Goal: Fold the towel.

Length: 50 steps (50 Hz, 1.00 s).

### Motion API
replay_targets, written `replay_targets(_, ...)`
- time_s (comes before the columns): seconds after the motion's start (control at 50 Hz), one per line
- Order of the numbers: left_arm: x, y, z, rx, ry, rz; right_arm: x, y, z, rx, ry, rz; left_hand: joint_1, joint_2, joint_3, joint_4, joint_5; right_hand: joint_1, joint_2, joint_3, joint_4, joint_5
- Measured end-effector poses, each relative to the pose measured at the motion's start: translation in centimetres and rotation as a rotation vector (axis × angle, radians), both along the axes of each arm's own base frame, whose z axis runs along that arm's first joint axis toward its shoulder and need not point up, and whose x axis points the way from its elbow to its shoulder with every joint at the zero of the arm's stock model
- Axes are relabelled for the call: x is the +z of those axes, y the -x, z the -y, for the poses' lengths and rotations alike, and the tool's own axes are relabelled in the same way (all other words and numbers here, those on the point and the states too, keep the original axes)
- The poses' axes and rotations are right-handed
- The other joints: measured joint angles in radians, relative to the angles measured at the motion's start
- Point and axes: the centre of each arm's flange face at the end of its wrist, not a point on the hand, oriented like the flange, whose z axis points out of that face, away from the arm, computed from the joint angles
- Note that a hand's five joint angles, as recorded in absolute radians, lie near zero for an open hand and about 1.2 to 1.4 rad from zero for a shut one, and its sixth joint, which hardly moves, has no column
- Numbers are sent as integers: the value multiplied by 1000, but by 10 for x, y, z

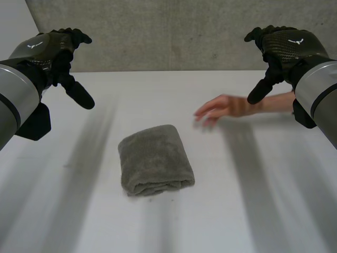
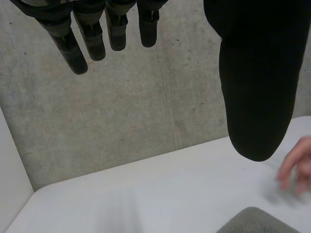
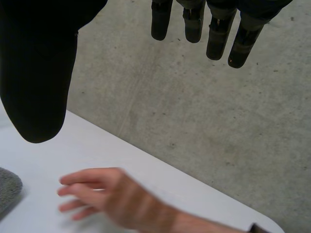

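Lying folded into a compact bundle at the middle of the table (image 1: pixel 253 205), the towel (image 1: pixel 155 161) is judged done or nearly so, a person's hand (image 1: pixel 221 109) is seen near it, and the left hand (image 1: pixel 50 48) and right hand (image 1: pixel 288 45) are held raised to either side, fingers straight, nothing grasped.

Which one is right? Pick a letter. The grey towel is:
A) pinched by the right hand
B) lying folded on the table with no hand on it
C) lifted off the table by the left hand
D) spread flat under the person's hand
B: the grey towel lies folded on the white table. The left hand and right hand are raised and open, and the person's hand is apart from it.
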Motion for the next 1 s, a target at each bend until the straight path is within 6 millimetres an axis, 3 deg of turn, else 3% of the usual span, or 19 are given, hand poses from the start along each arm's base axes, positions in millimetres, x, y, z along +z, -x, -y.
replay_targets(1.0,-3,-4,9,2,12,-6,-5,-3,-6,28,-13,-6,-10,-11,-11,-10,-1,0,0,0,0,0)
